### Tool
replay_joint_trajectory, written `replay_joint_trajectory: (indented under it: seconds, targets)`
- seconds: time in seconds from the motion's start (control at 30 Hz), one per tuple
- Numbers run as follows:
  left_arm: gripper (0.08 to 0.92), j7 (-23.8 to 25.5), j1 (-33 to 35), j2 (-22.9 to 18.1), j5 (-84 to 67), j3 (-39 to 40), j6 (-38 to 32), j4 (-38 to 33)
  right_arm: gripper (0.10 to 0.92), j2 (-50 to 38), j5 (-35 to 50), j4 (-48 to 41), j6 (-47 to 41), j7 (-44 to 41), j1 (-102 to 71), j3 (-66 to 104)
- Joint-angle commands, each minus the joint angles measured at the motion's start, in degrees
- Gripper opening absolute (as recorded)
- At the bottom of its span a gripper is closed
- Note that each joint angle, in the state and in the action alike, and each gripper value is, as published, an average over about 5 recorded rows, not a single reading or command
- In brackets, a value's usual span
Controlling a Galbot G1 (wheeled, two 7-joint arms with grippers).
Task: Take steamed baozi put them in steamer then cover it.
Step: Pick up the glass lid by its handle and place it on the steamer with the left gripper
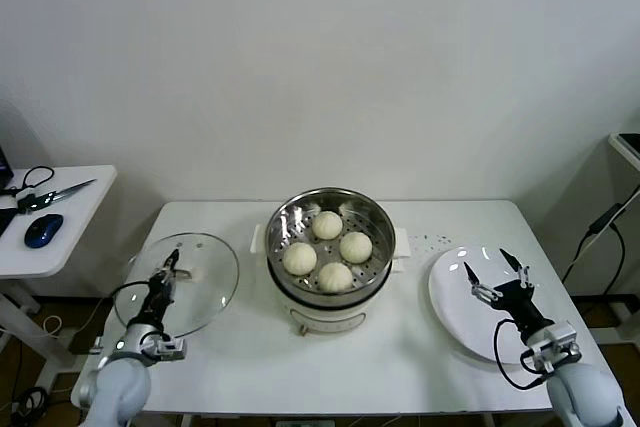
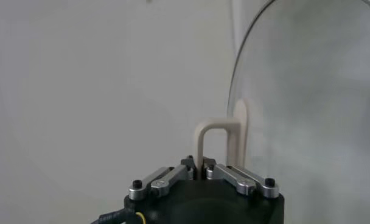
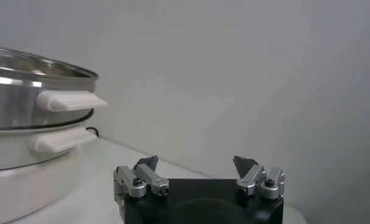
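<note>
Four baozi (image 1: 328, 249) fill one steamer (image 1: 376, 237); left gripper (image 1: 170, 269) jaws clamp cover (image 1: 205, 272) handle, right gripper (image 1: 495, 272) jaws spread.

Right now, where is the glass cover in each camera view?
Head view: the cover is held up left of the steamer, the left gripper at its handle.
Left wrist view: its glass fills the right side, the left gripper shut on the white handle.
Right wrist view: not in it.
Shared landmark: the steamer, seen in the head and right wrist views.
</note>
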Motion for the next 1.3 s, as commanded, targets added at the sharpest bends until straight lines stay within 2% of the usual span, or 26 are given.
replay_joint_trajectory:
  seconds: [0.03,0.23,0.37,0.57,0.7,0.8,1.03,1.13,1.3]
  targets:
    - [0.151,0.87,12.64,4.58,-1.25,-0.44,14.23,-23.54,0.823,-0.22,-0.34,-1.31,0.04,0.04,1.01,-0.32]
    - [0.151,1.51,15.2,8.77,-4.57,1.46,20.91,-30.81,0.823,-0.3,-0.93,-3.04,0.34,0.03,2.48,-1.14]
    - [0.151,2.29,13.77,14.27,-9.65,5.02,27.28,-34.18,0.823,-0.25,-1.21,-3.98,0.56,-0.04,3.24,-1.37]
    - [0.151,2.81,6.16,24.62,-18.13,16.41,40.26,-37.05,0.823,0.04,-2.07,-5.39,1.04,-0.22,4.07,-1.82]
    - [0.151,6.68,-3.2,26.34,-17.68,28.5,46.4,-37.11,0.823,0.58,-2.75,-6.27,1.32,-0.23,4.6,-2.1]
    - [0.151,11.3,-10.5,23.44,-13.01,35.48,48.03,-35.55,0.823,0.98,-3.04,-6.78,1.5,-0.27,4.88,-2.11]
    - [0.151,20.08,-20.14,10.54,0.05,46.15,48.03,-28.86,0.823,1.36,-3.33,-7.48,2.07,-0.4,4.41,-1.22]
    - [0.151,21.85,-22.11,4.93,3.5,49.31,48.03,-25.09,0.823,1.39,-3.47,-7.66,2.4,-0.56,3.98,-0.67]
    - [0.151,22.24,-24.49,-1.76,4.87,51.19,48.03,-19.46,0.823,1.45,-3.88,-7.68,2.86,-0.99,3.24,0.24]
